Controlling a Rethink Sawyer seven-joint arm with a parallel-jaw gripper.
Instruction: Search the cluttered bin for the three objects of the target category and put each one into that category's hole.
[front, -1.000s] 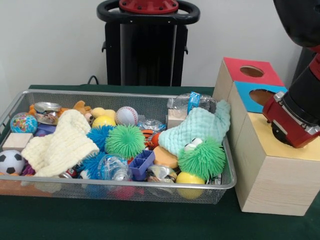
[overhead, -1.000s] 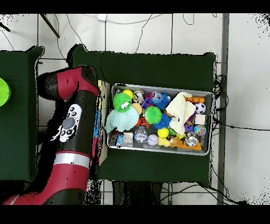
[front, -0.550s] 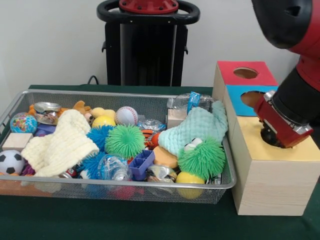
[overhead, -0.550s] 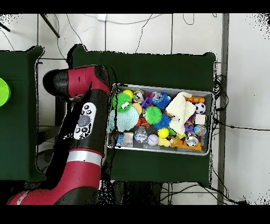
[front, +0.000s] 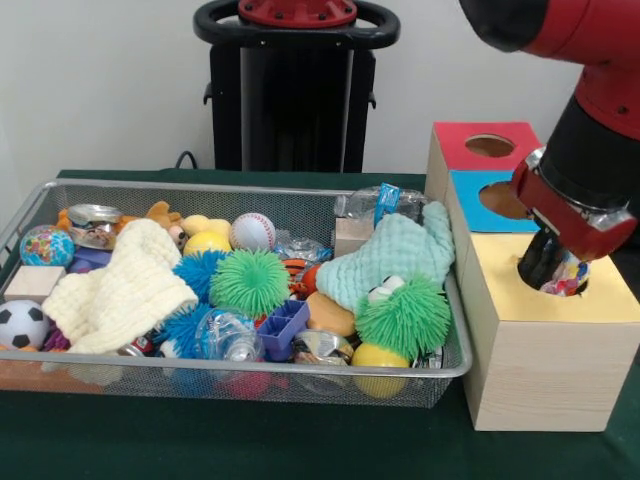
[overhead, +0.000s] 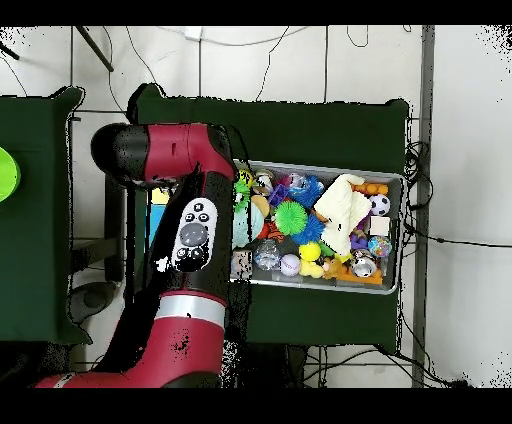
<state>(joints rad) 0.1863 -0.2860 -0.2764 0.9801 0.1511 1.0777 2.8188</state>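
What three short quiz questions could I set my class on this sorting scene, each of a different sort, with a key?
1. True or false: the hand is over the wooden box's yellow panel.
2. Which ball lies at the wire bin's end farthest from the box: A baseball, B soccer ball, C green spiky ball?
3. Fill in: the panel farthest from the camera in the front view is ___.

Key: 1 true; 2 B; 3 red.

No lettering, label, brand or number can be read on anything here.
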